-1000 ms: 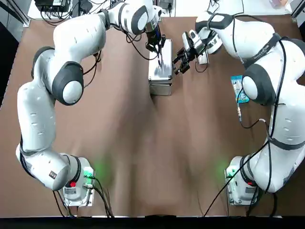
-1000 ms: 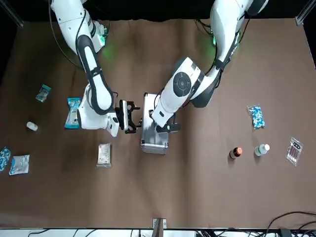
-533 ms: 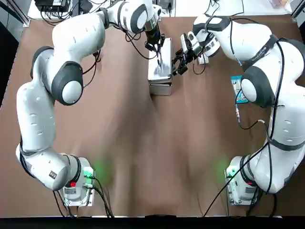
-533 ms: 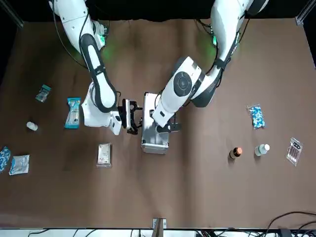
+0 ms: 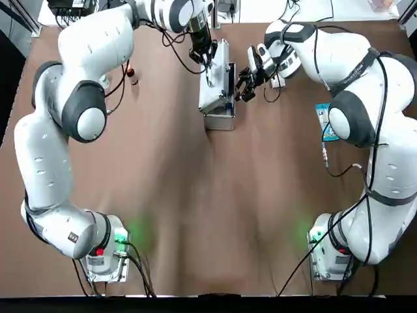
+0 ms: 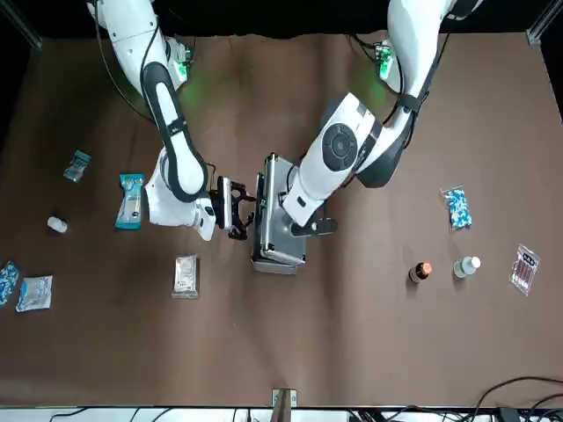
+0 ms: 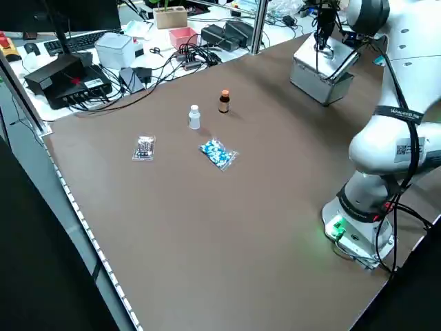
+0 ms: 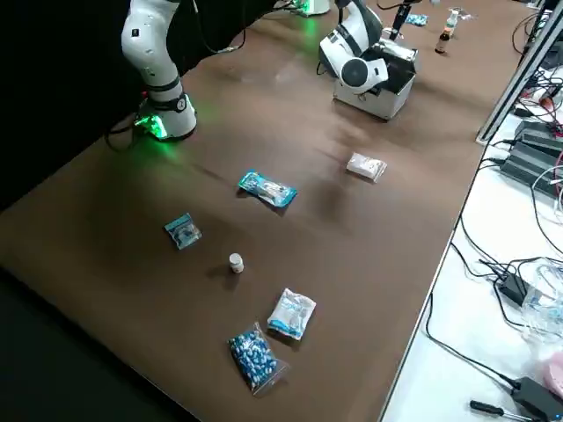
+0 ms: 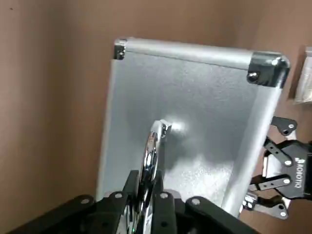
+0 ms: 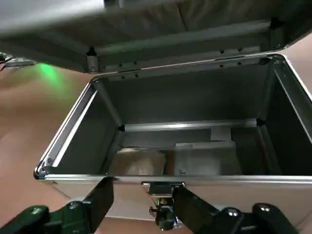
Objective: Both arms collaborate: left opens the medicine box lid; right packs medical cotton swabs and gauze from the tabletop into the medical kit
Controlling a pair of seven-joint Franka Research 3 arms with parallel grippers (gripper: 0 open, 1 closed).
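The medical kit [image 5: 219, 107] stands mid-table with its medicine box lid [image 5: 215, 81] tilted up. My left gripper [image 9: 146, 202] is shut on the lid's slim handle [image 9: 152, 148], as the top view also shows for the left gripper [image 5: 207, 60]. My right gripper [image 6: 236, 209] is open beside the kit's latch side, level with the latch [image 10: 164, 187]. The right wrist view looks into the open kit [image 10: 190, 100], with pale flat shapes on its floor. The medical cotton swabs [image 6: 130, 200] and the gauze [image 6: 186, 274] lie on the tabletop [image 6: 290, 352], apart from both grippers.
A brown bottle [image 6: 423, 272], a white bottle [image 6: 466, 265], a blue-speckled packet [image 6: 456, 207] and a clear packet [image 6: 524, 266] lie on my left arm's side. Small packets [image 6: 35, 293] and a little white bottle [image 6: 56, 225] lie beyond the swabs.
My left gripper has lifted the lid by its handle from nearly closed to tilted open. The right gripper stayed close to the latch side.
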